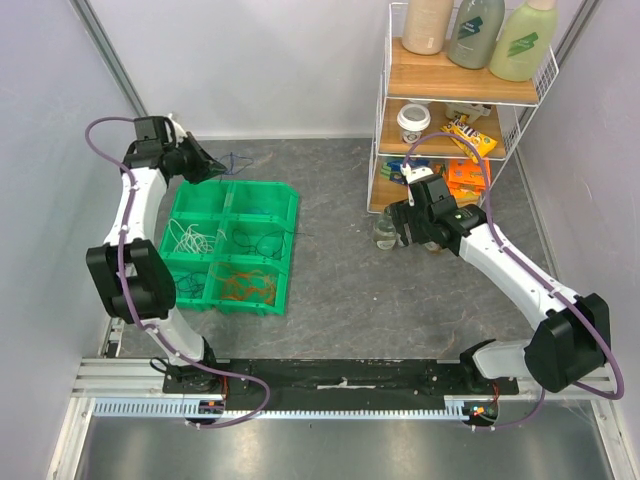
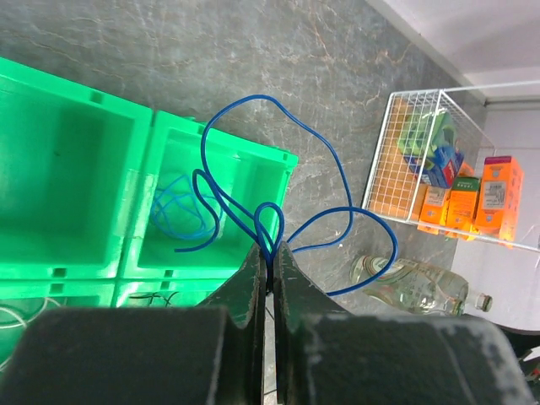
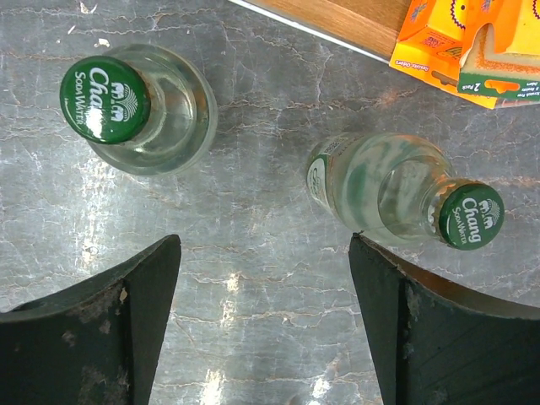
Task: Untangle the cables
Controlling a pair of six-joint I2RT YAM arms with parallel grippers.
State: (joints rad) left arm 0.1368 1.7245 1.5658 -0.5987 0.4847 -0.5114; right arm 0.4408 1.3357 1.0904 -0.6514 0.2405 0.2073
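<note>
One blue cable is off the table, pinched at a small loop between the clenched fingers of the left gripper. The rest of it arcs freely in wide curls above the far edge of the green tray. Both of its ends hang loose and it looks free of any other wire.

In the left wrist view, a compartment just below the grip already holds a coil of blue wires. From above, other compartments show white wires at the left middle and orange wires at the near right. The step in hand therefore reads as sorting: a separated cable being carried to its colour's compartment.

The next move would call for bringing the dangling curls fully over the blue compartment and lowering until they sit inside its walls. Only then should the fingers part, or a springy end may land in a neighbouring compartment or outside the tray.

Well to the right, the right gripper hangs spread wide and holds nothing. It sits above two glass bottles that stand near the wire rack.
</note>
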